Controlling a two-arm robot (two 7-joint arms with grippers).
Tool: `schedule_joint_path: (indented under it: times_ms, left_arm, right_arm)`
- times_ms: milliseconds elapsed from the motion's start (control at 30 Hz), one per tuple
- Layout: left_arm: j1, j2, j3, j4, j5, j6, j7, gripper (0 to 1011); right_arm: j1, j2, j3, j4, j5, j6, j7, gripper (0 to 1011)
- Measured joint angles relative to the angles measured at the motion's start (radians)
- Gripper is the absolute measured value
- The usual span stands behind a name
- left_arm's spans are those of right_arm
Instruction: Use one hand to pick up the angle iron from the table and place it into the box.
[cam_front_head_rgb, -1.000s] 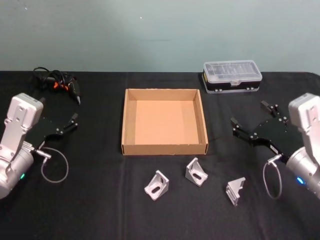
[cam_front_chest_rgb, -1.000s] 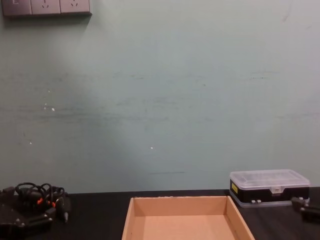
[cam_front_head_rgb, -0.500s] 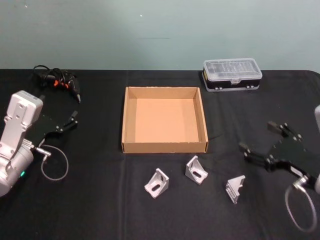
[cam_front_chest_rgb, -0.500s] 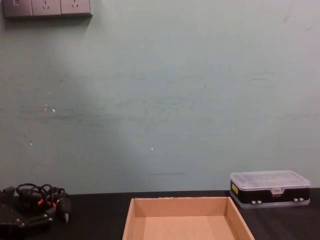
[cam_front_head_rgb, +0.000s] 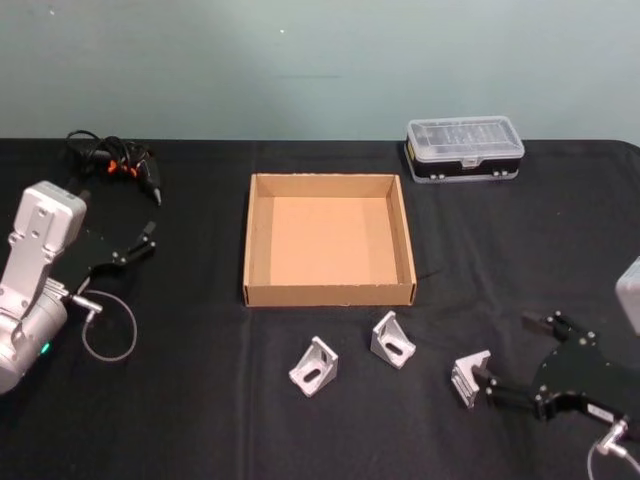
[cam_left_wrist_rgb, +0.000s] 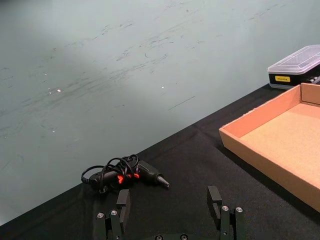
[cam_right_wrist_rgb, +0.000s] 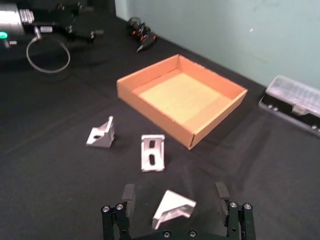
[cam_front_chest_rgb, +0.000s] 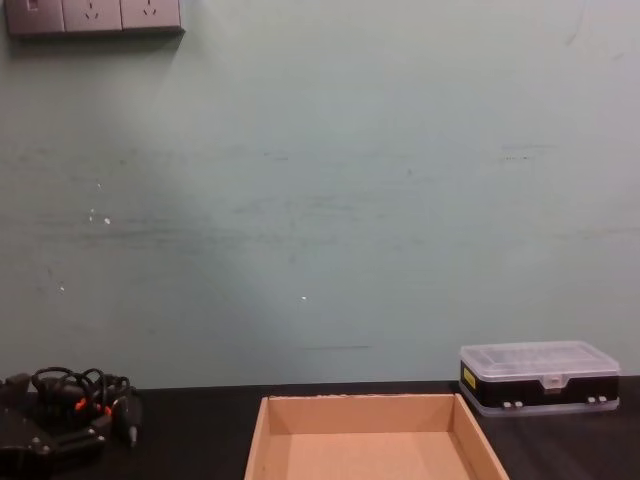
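Note:
Three silver angle irons lie on the black table (cam_front_head_rgb: 200, 400) in front of the tan cardboard box (cam_front_head_rgb: 330, 296): a left one (cam_front_head_rgb: 314, 367), a middle one (cam_front_head_rgb: 393, 340) and a right one (cam_front_head_rgb: 470, 378). My right gripper (cam_front_head_rgb: 503, 351) is low over the table beside the right angle iron, fingers open. In the right wrist view that angle iron (cam_right_wrist_rgb: 172, 210) sits between the spread fingers of the right gripper (cam_right_wrist_rgb: 175, 192); whether they touch it I cannot tell. The box (cam_right_wrist_rgb: 150, 107) is empty. My left gripper (cam_front_head_rgb: 147, 241) is parked open at the left, and shows open in its own view (cam_left_wrist_rgb: 169, 197).
A black case with a clear lid (cam_front_head_rgb: 464, 150) stands at the back right, behind the box. A black tool with coiled cable (cam_front_head_rgb: 115, 165) lies at the back left. A cable loop (cam_front_head_rgb: 108, 335) hangs by the left arm.
My right gripper has travelled from beside the box toward the table's near edge, down to the right angle iron. The left arm and the angle irons have stayed put.

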Motion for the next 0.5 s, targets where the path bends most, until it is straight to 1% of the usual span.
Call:
schedule_joint_path:
  times_ms: [133,233,333,433,500]
  left_arm:
    - [0.000,0.000,0.000,0.000,0.000,0.000,0.000,1011]
    - [0.000,0.000,0.000,0.000,0.000,0.000,0.000,1011]
    - [0.000,0.000,0.000,0.000,0.000,0.000,0.000,1011]
    - [0.000,0.000,0.000,0.000,0.000,0.000,0.000,1011]
    - [0.000,0.000,0.000,0.000,0.000,0.000,0.000,1011]
  right_arm:
    - [0.024,-0.016,-0.030,0.012,-0.024,0.037,0.012,1003]
    - [0.038,-0.028,-0.044,0.021,-0.033,0.052,0.017,1003]
    - [0.060,-0.048,-0.062,0.035,-0.042,0.075,0.023,1003]
    - [0.089,-0.079,-0.081,0.055,-0.053,0.109,0.024,1003]
    - [0.099,-0.090,-0.087,0.061,-0.058,0.119,0.023,1003]
